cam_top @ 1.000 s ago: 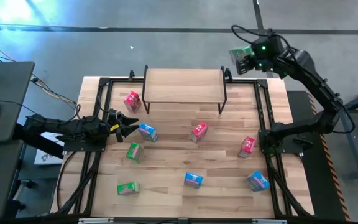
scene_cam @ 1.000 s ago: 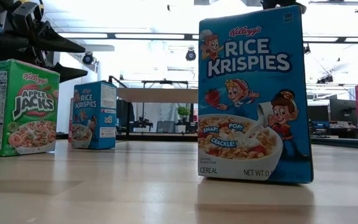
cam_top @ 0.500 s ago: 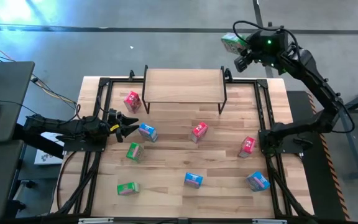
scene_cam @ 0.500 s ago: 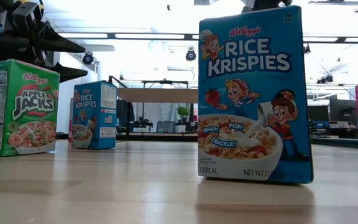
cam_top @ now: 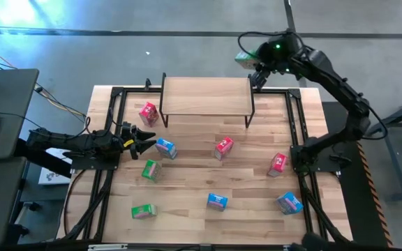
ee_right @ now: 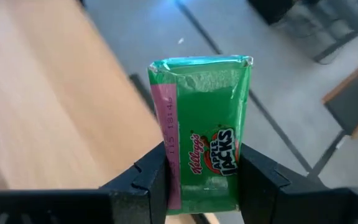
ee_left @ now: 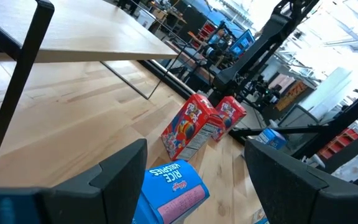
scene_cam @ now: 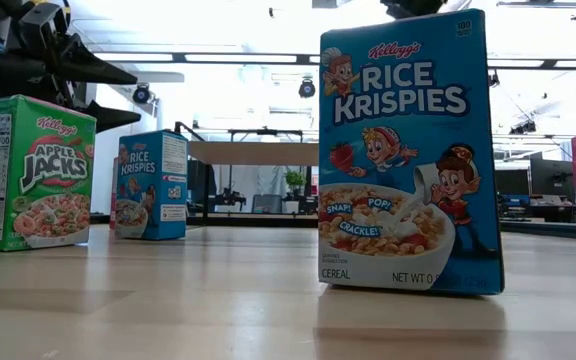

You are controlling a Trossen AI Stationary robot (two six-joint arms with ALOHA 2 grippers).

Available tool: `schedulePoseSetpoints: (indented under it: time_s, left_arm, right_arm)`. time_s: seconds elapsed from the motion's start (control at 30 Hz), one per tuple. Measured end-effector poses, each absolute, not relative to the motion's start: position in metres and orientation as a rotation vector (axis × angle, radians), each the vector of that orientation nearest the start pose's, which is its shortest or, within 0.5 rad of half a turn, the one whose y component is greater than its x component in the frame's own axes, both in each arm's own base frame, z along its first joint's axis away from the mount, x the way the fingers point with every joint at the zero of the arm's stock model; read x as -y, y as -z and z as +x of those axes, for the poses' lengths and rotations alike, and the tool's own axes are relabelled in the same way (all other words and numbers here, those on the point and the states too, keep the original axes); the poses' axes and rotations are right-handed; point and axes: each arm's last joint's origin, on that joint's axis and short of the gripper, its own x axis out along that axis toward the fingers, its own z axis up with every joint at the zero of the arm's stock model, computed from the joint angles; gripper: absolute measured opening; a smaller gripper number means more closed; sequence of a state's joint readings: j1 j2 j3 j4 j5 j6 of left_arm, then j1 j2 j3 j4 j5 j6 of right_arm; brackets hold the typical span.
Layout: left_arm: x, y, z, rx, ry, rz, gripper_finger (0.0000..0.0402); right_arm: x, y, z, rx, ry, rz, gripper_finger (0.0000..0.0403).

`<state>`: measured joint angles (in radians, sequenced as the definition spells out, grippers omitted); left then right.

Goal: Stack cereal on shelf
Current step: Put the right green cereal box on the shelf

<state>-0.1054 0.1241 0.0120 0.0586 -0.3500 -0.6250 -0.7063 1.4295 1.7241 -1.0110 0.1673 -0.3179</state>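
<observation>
I have the right gripper [ee_right: 201, 177] pinching a green box [ee_right: 202, 130] by its broad faces, held in the air just beyond the shelf [cam_top: 206, 95] at its far right corner. The shelf top is bare. The box looks light and thin-walled, its top already dented, so I judge a gentle squeeze low on the broad faces is safest. My left gripper [cam_top: 142, 143] waits with jaws spread near the table's left edge, just beside a blue box [cam_top: 165, 148].
</observation>
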Motion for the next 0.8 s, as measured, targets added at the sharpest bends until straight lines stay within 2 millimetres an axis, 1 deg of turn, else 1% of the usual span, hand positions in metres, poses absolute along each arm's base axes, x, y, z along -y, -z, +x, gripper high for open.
schedulePoseSetpoints:
  time_s: [0.2,0.37,0.67,0.8]
  left_arm:
    - [0.001,-0.163,0.103,0.026,-0.253,-0.610,0.0262]
    - [0.001,-0.163,0.103,0.026,-0.253,-0.610,0.0262]
    - [0.001,-0.163,0.103,0.026,-0.253,-0.610,0.0262]
    - [0.001,-0.163,0.103,0.026,-0.254,-0.610,0.0262]
  right_arm:
    - [0.186,-0.415,0.212,-0.928,0.624,-0.083,0.0138]
    - [0.188,-0.407,0.217,-0.972,0.573,-0.068,0.0138]
    - [0.181,-0.401,0.222,-1.035,0.441,-0.131,0.0138]
    - [0.182,-0.395,0.225,-1.089,0.394,-0.168,0.0138]
